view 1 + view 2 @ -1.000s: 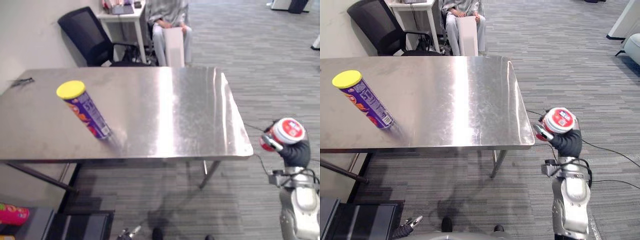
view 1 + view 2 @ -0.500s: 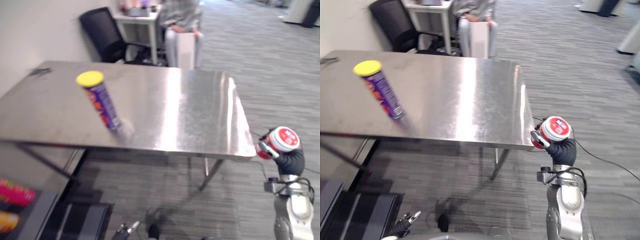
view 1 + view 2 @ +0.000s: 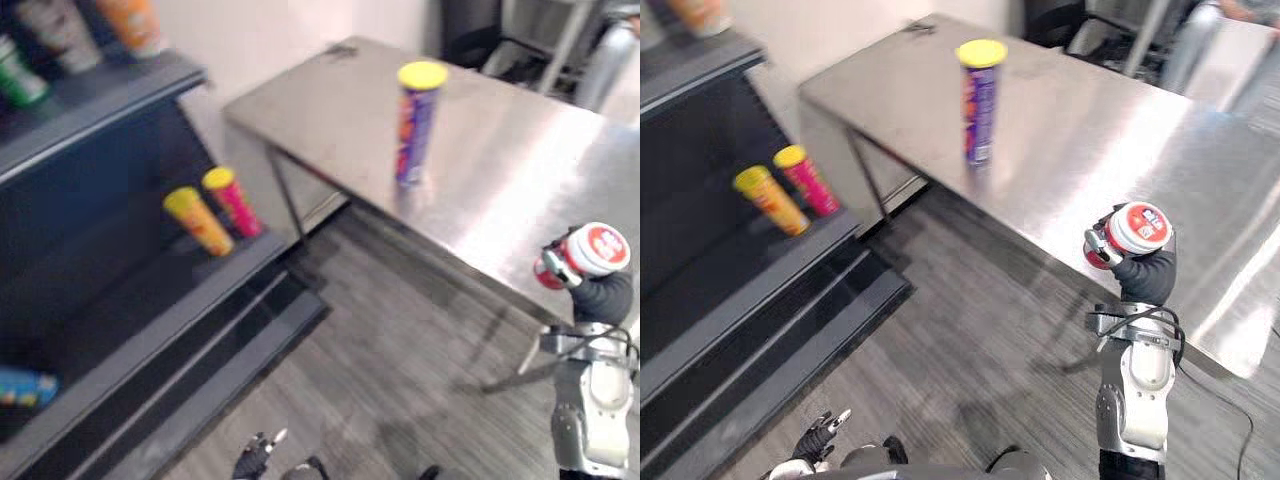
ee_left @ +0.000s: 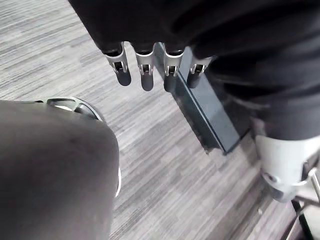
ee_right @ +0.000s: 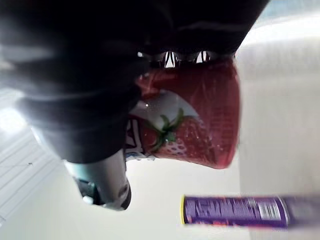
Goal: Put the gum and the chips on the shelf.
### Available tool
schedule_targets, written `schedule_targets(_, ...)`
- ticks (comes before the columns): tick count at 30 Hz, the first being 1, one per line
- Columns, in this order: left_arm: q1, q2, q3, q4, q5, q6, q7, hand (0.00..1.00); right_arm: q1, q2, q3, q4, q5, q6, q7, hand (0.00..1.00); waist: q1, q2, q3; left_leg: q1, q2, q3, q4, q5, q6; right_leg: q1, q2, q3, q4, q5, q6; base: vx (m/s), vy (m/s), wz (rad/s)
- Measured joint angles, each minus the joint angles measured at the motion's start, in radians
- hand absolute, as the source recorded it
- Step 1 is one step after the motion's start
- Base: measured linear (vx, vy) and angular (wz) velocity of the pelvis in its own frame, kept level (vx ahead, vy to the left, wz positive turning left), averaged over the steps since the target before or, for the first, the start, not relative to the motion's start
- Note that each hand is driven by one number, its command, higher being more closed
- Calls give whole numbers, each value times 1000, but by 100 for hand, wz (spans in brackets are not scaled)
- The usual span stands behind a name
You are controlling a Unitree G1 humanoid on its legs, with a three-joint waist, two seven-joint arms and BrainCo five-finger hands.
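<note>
A red gum tub [image 3: 1135, 230] with a white lid sits in my right hand [image 3: 1142, 276], whose fingers curl round it; it is held up beside the steel table's [image 3: 1080, 150] near edge. My right wrist view shows the tub [image 5: 195, 120] with a strawberry picture, close against the fingers. The chips, a tall purple can [image 3: 415, 125] with a yellow lid, stand upright on the table, apart from both hands. A dark shelf unit [image 3: 120, 290] stands on the left. My left hand [image 3: 825, 435] hangs low near the floor, its fingers [image 4: 145, 75] straight and holding nothing.
On the middle shelf board stand a yellow-orange can [image 3: 200, 222] and a pink can [image 3: 232, 200]. The top board carries a green item [image 3: 20, 80] and an orange one [image 3: 135, 25]. Grey carpet floor [image 3: 380, 350] lies between shelf and table.
The whole view has swung left, so the camera moved: the shelf unit has come into sight and the table sits to the right. My right hand still holds the tub.
</note>
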Motion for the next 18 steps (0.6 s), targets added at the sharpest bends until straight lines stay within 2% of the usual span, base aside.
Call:
schedule_targets(4, 32, 2, 22, 5, 0, 20, -2, 0, 2, 17, -1, -18, -7, 0, 10, 100, 4, -15, -4, 5, -66, -11, -73, 2, 2, 62, -2, -50, -81, 65, 29, 28, 275, 87)
schedule_targets(7, 49, 2, 23, 6, 11, 20, 2, 0, 4, 19, 0, -18, -8, 2, 14, 100, 8, -19, -3, 4, -88, -9, -91, 9, 15, 65, -3, -41, -120, 121, 26, 2, 156, 11)
schedule_targets(9, 47, 2, 23, 6, 16, 19, 5, 0, 4, 21, 1, -18, -14, 2, 11, 100, 7, -24, 1, 5, -92, -7, -95, 10, 16, 65, -3, -37, -130, 137, 25, -16, 119, -3)
schedule_targets(13, 36, 20, 26, 3, 21, 18, 15, 0, 4, 52, 32, -8, -24, 3, 1, 100, 7, -56, 18, -5, -110, -13, -122, 18, 29, 58, 2, -35, -164, 148, 42, -29, 65, 2)
schedule_targets(18, 32, 16, 25, -9, 20, 17, 20, 0, -14, 51, 105, 23, -47, 5, 3, 100, 33, -57, 34, -48, -117, -31, -111, 13, 43, 55, 14, -36, -206, 174, 52, -40, 44, 11)
